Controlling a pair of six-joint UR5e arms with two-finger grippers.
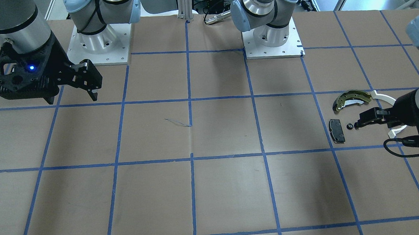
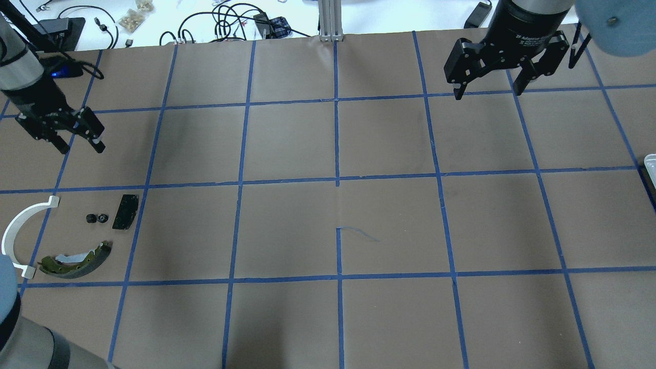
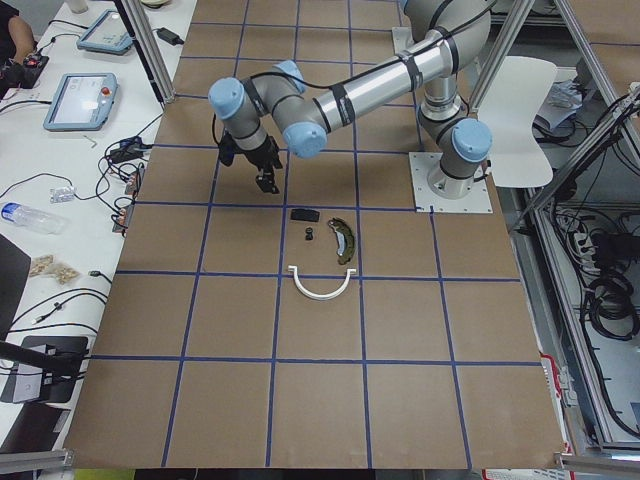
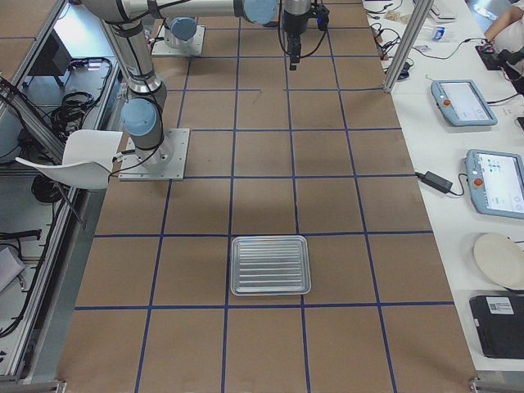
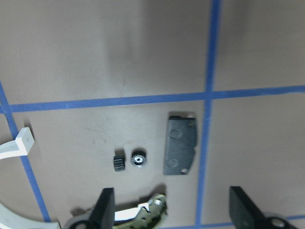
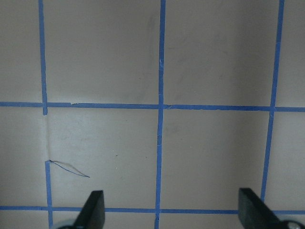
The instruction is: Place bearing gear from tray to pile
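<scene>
Two small black bearing gears (image 2: 97, 218) lie side by side on the table in the pile, between the black brake pad (image 2: 125, 211) and the white half-ring strip (image 2: 15, 236). The olive-gold brake shoe (image 2: 77, 260) lies just beside them. The left wrist view shows the gears (image 5: 128, 161) next to the pad (image 5: 180, 151). My left gripper (image 2: 77, 138) is open and empty, raised above the table beside the pile. My right gripper (image 2: 487, 93) is open and empty, far across the table. The ribbed tray (image 4: 270, 264) lies flat with nothing in it.
The table is brown paper with a blue tape grid. The tray's rim shows at the overhead view's right edge (image 2: 651, 166). Cables and small items (image 2: 230, 20) lie beyond the table's far edge. The two arm bases (image 1: 97, 48) stand at the robot's side.
</scene>
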